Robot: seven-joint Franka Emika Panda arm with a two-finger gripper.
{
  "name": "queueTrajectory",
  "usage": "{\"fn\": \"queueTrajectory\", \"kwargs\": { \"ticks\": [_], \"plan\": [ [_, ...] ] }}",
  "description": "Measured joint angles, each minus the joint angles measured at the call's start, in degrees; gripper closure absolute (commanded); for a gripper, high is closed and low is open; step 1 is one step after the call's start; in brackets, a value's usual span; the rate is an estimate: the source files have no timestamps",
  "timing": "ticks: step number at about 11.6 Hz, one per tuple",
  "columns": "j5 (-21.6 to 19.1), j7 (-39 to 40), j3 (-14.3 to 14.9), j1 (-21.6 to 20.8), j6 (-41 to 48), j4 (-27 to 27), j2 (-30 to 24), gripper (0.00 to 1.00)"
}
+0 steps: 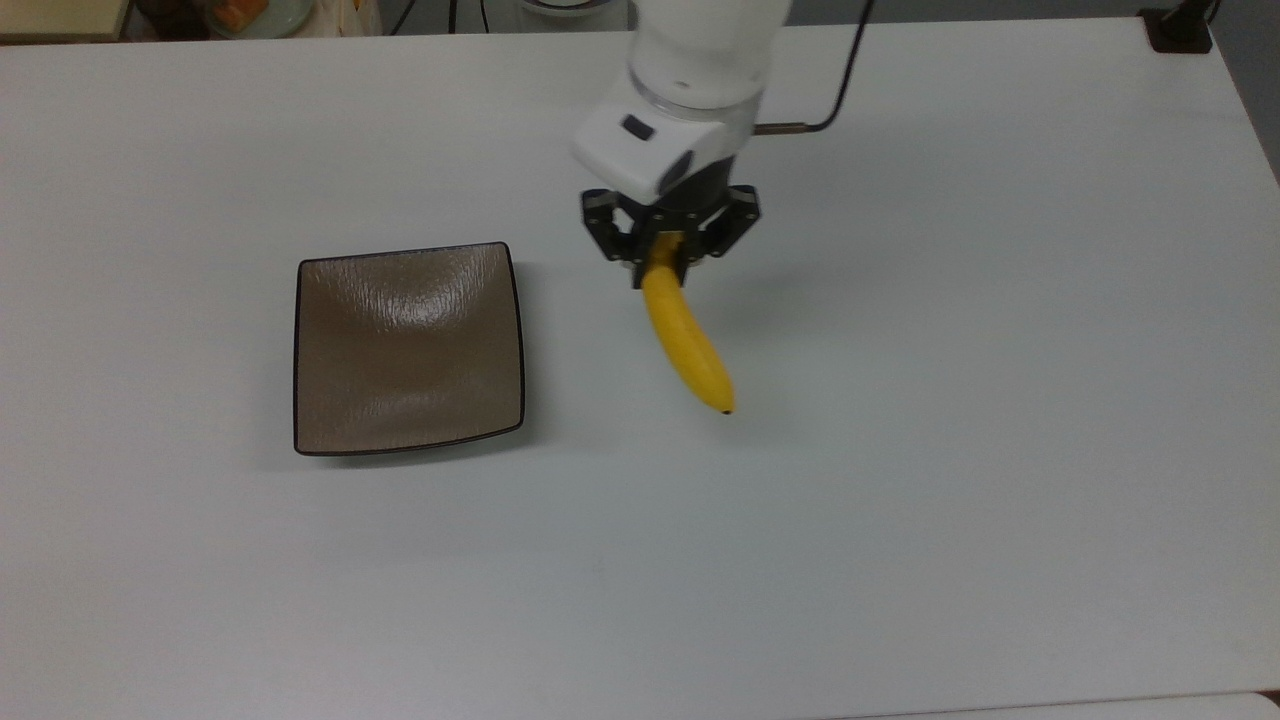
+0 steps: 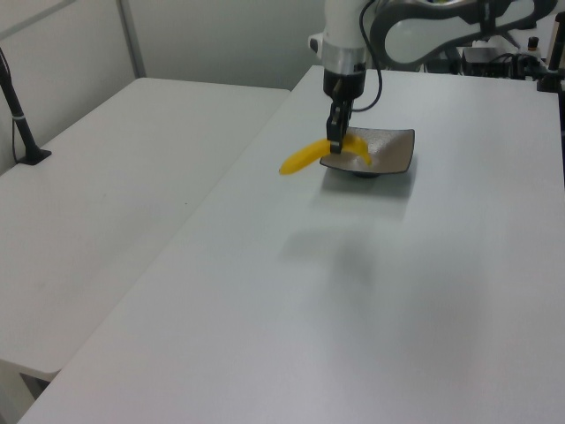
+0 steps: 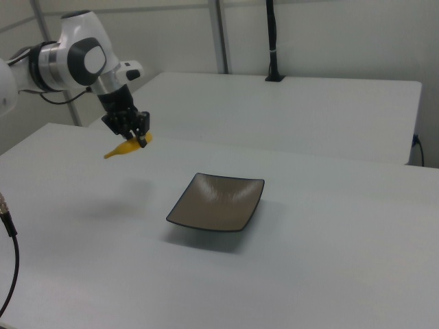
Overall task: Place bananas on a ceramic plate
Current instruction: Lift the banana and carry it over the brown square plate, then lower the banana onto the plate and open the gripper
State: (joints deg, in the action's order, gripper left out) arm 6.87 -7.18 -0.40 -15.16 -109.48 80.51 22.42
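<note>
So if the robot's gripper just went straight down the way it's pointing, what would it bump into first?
Probably the bare white table. The gripper points down, holding the banana in the air. The brown plate sits off to the top view's left, so it would likely miss it.

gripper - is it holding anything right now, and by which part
The gripper holds the banana near its stem end; the black-tipped end hangs free above the table, short of the plate.

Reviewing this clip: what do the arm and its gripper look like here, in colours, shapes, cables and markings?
The arm has glossy white rounded shells with dark grey joint sections and round grey end caps. A thin black cable loops from the wrist. The wrist flange is white with small dark insets. The gripper is black, angular, with visible screw heads.
</note>
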Motion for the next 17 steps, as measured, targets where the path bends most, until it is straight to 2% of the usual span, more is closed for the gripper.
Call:
{"fn": "queueTrajectory", "kwargs": {
  "ticks": [4, 10, 11, 12, 13, 17],
  "plan": [
    [-0.02, 7.44, 3.65, 3.24, 2.28, 0.05, -1.37, 0.85],
    [-0.02, 11.29, 5.53, 7.15, 2.3, 1.79, -1.18, 0.83],
    [-0.01, 11.92, 5.62, 8.02, 2.3, 2.32, -1.04, 0.73],
    [-0.01, 12.5, 5.67, 9.15, 2.3, 2.87, -0.92, 0.26],
    [-0.01, 13.18, 5.68, 10.31, 2.3, 3.19, -0.75, 0.0],
    [-0.01, 13.36, 5.67, 11.21, -0.17, 3.9, 0.8, 0.0]
  ]
}}
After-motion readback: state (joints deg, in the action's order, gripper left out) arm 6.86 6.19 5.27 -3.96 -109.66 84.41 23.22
